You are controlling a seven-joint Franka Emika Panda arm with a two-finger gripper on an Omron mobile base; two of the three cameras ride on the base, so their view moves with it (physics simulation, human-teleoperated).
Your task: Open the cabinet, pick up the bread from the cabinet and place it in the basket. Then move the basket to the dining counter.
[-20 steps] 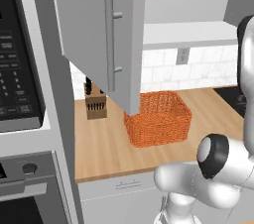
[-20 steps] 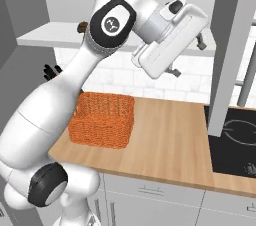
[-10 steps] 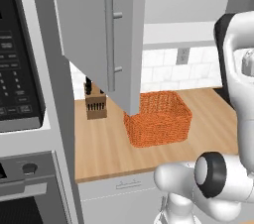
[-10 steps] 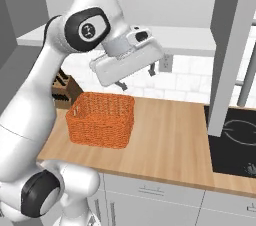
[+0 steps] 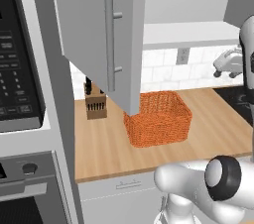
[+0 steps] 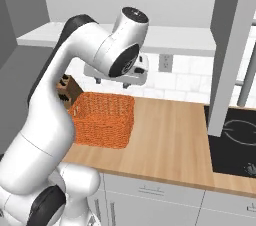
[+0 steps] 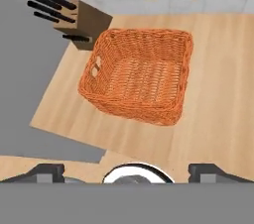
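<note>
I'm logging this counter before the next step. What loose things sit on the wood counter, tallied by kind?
Basket: 1
Knife block: 1
Total: 2
The basket looks empty.

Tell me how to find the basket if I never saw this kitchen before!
Look at the light wood counter that runs along the white tiled wall. Near its left end, below the open grey cabinet door, sits the basket, just to the right of a small brown knife block. It is the one bright orange, woven thing there, an open box with nothing inside it.
</note>
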